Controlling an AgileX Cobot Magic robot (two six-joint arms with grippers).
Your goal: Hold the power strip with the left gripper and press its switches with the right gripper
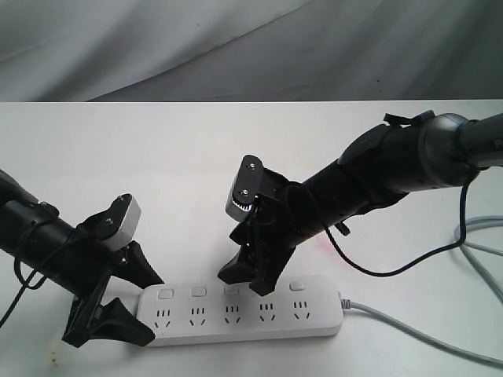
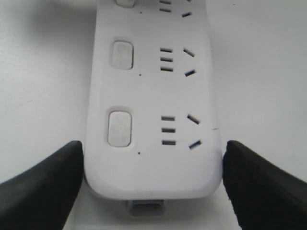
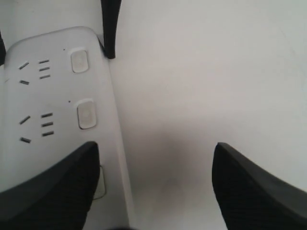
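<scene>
The white power strip [image 1: 244, 314] lies along the table's front edge, its grey cable [image 1: 409, 326] running right. My left gripper [image 1: 143, 308] straddles its left end, and in the left wrist view the gripper [image 2: 152, 191] has a finger against each long side of the strip [image 2: 153, 96]. My right gripper [image 1: 245, 283] stands open over the middle. One of its fingers [image 3: 53, 191] hangs over the switches [image 1: 199, 291], partly covering the third in the right wrist view and hiding the fourth in the exterior view. The other finger is over bare table behind the strip. Whether a switch is touched does not show.
The white table [image 1: 157, 157] runs back to a grey cloth backdrop [image 1: 236, 47]. Loose grey and black cables [image 1: 479, 251] lie at the right edge beside the right arm.
</scene>
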